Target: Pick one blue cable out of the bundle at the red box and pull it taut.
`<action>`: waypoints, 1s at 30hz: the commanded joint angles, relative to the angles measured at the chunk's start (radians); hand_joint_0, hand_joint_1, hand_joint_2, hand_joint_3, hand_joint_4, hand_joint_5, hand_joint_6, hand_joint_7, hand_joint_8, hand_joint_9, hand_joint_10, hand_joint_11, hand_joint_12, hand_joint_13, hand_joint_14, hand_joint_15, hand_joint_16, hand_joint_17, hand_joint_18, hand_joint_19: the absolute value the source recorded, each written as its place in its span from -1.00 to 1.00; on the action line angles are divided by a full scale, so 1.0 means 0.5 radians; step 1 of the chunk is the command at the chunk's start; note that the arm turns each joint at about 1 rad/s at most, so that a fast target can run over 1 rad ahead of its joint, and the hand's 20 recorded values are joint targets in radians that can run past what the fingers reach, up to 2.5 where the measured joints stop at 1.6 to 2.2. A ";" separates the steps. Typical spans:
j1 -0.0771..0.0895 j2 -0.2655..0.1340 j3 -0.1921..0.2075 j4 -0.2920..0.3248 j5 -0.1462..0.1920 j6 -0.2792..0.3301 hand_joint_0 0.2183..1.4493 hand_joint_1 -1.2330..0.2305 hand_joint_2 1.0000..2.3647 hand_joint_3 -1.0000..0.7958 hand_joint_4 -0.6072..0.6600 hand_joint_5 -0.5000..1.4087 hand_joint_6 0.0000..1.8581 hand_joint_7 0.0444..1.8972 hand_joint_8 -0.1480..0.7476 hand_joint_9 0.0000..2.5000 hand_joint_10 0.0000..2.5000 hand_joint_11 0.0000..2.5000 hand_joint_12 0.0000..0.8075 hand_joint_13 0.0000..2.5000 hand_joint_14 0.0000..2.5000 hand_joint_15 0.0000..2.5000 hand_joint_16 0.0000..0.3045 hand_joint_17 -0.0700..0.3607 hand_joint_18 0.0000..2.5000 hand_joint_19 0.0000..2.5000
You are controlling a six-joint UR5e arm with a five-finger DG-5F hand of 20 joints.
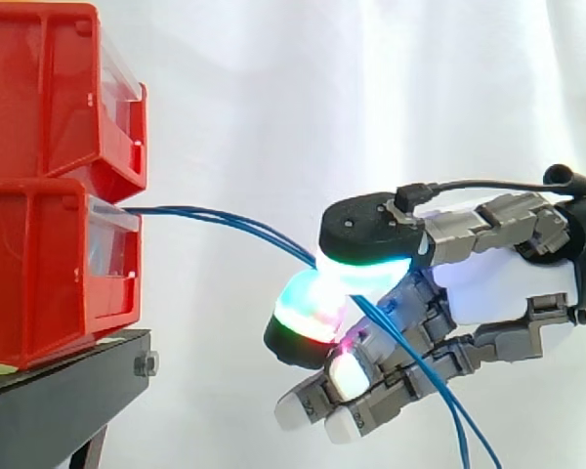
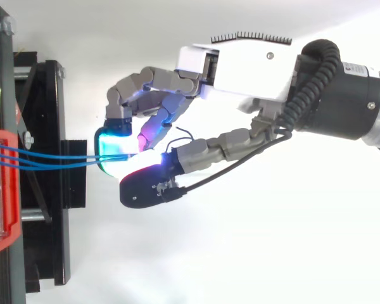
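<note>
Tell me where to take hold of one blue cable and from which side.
Grip one of the blue cables just off the lower red bin, where the top view shows strands spread apart; at the hand, which pinches them, they merge. Probably come from the open side opposite the bin, pads above and below the level strand.

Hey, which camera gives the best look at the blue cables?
The side view: the blue cables run from the lower red bin into the hand's pinch, then hang below it. The top view shows them as near-parallel lines from bin to hand.
</note>
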 commanded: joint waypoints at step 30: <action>0.001 0.000 0.002 0.000 -0.001 0.000 -0.49 -0.20 -0.98 -0.15 0.16 -0.49 -0.28 0.32 -0.02 -0.24 -0.99 -0.77 -0.10 -0.69 -1.00 -0.90 -0.65 -0.11 -0.72 -0.83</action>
